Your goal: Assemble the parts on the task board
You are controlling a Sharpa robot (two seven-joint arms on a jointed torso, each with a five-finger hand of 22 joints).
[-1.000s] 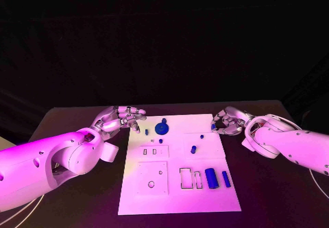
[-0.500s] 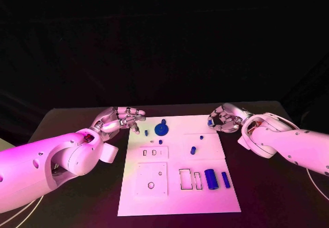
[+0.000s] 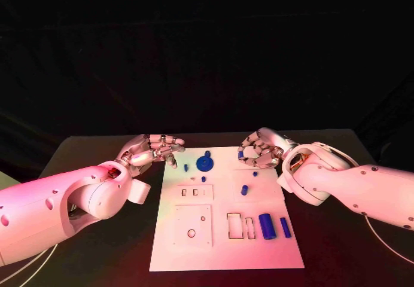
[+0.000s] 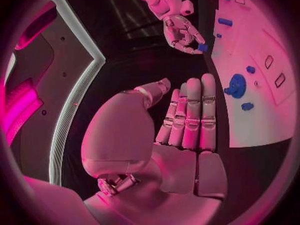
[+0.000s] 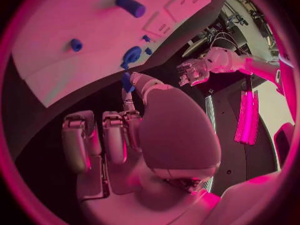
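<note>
While the right hand point(image 3: 261, 149) pinches a small blue part point(image 3: 241, 154) over the task board's point(image 3: 226, 251) far edge, left hand point(image 3: 155, 149) beside the board's far left corner — fingers loosely curled, holding nothing, blue disc point(image 3: 204, 162) nearby on the board.

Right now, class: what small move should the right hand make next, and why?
Probably carry on inward and lower toward the task board. The right hand pinches a small blue part above the board's far edge, near the blue disc; which seat it fits cannot be told.
</note>
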